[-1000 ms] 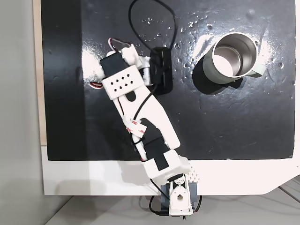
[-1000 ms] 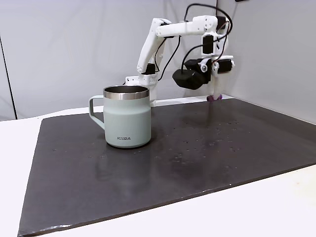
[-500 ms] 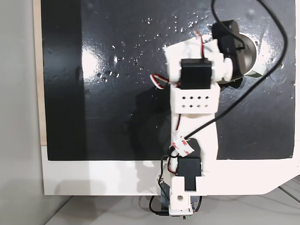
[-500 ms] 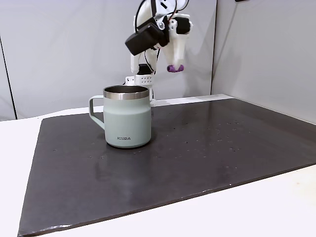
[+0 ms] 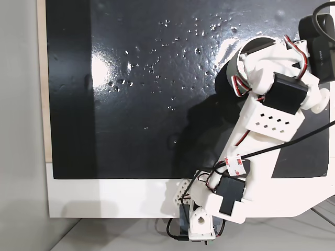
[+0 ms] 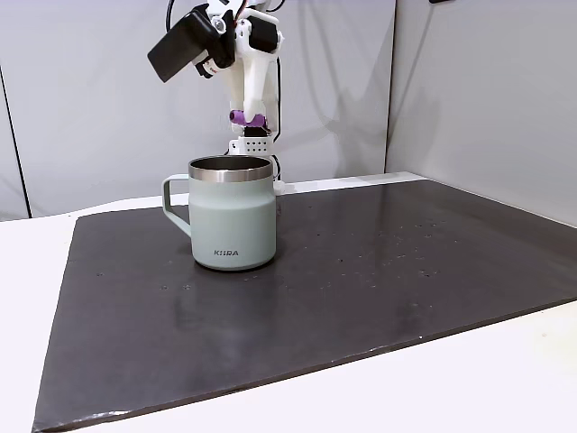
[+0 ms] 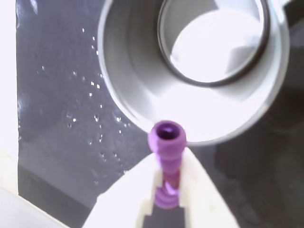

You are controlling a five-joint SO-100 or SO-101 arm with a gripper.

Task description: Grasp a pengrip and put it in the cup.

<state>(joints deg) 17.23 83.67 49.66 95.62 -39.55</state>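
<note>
A small purple ribbed pengrip (image 7: 166, 142) is pinched between my gripper's (image 7: 167, 159) white fingers, its hollow end facing the wrist camera. In a fixed view from the side the pengrip (image 6: 247, 117) hangs in my gripper (image 6: 249, 120) above the cup (image 6: 231, 213), over the far side of its rim. The cup (image 7: 190, 66) is a round metal mug with a side handle, and in the wrist view its open mouth lies just beyond the pengrip. In a fixed view from above my arm covers most of the cup (image 5: 248, 48).
The cup stands on a black mat (image 6: 379, 262) sprinkled with small droplets, on a white table (image 6: 505, 388). The arm's base (image 5: 201, 225) is at the mat's near edge in the view from above. Grey walls stand behind and to the right in the side view.
My arm has swung from the mat's far side over to the cup, carrying the pengrip. The pengrip has risen and is now above the cup's rim.
</note>
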